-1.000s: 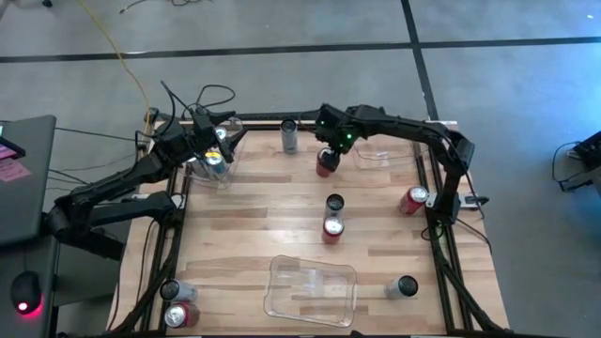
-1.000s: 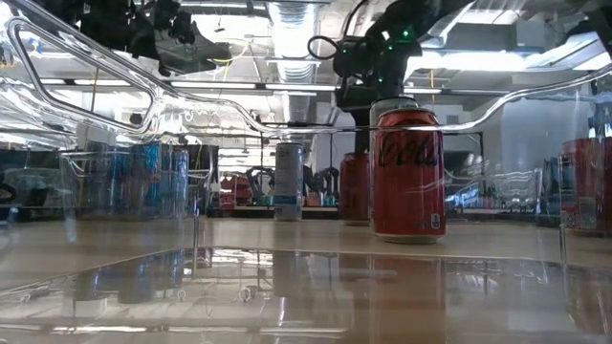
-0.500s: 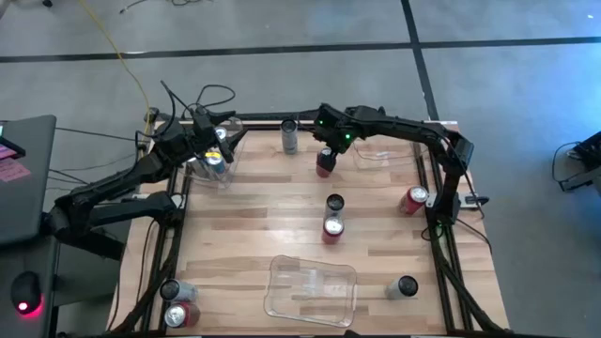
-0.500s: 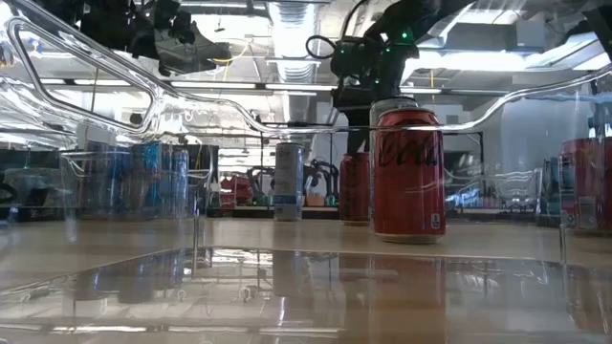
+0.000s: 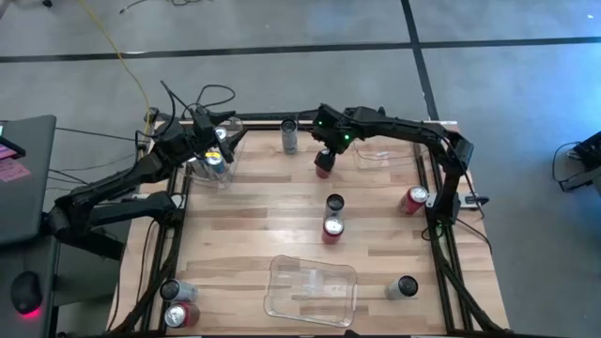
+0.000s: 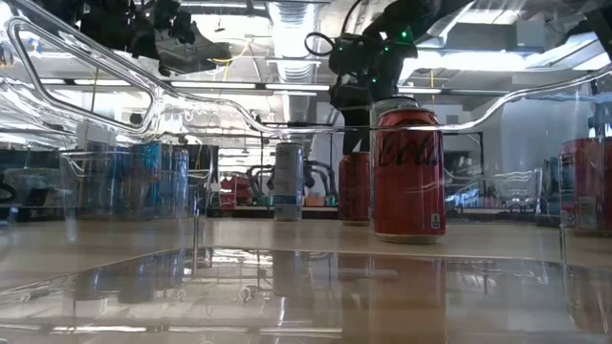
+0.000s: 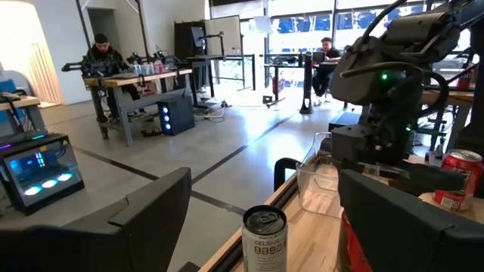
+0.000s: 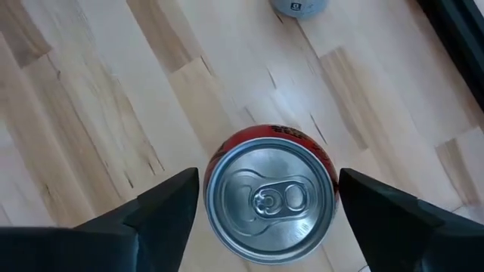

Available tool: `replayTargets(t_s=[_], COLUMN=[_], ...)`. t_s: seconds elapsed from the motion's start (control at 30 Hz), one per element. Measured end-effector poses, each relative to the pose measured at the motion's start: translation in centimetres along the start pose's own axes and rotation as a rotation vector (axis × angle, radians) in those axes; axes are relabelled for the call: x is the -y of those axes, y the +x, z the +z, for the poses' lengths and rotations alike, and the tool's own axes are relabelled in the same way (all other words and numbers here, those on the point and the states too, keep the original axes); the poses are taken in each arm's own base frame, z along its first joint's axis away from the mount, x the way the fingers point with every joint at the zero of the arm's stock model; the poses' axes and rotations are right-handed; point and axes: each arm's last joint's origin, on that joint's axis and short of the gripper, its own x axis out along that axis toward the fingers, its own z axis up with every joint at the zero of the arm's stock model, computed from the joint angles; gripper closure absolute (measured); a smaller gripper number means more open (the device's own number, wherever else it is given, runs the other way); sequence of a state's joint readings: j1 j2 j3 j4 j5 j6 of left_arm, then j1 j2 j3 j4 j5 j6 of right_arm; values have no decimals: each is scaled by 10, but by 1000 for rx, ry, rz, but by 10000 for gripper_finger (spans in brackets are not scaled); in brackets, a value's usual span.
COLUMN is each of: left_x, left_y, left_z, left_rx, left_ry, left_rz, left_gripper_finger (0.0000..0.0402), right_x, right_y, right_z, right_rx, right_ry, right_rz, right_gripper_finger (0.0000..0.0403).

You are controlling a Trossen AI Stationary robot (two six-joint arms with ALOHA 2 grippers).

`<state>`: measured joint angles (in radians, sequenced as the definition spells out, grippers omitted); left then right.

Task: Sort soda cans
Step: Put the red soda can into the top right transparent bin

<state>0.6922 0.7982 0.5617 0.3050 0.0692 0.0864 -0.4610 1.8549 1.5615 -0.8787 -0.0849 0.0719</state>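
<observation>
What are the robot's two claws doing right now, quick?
Left gripper: jaws open, holding nothing, over the clear bin.
Right gripper: jaws open either side of a red can, not gripping it.

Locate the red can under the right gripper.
In the high view the red can stands upright near the table's far edge, directly beneath the right gripper, with a silver can beside it.

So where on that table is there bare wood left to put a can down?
The widest bare patch is left of the two middle cans, below the left bin. Another lies between those cans and the right-edge red can. The back edge is crowded.
</observation>
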Motion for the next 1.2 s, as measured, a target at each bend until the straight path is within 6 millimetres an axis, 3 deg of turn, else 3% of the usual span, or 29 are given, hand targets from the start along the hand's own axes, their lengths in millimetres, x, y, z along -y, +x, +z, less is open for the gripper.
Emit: replayTargets(t_s=[0.23, 0.67, 1.2], left_x=[0, 0, 0], left_y=[0, 0, 0], left_z=[0, -1, -2], left_rx=[0, -9, -24], left_ry=[0, -2, -11], left_rz=[0, 0, -2], left_gripper_finger=[70, 70, 70], right_x=[-3, -2, -4], right_y=[5, 11, 12], right_z=[-1, -7, -10], right_rx=[18, -7, -30], right_ry=[-6, -7, -28], right_rz=[0, 0, -7], right_gripper_finger=[81, 51, 84])
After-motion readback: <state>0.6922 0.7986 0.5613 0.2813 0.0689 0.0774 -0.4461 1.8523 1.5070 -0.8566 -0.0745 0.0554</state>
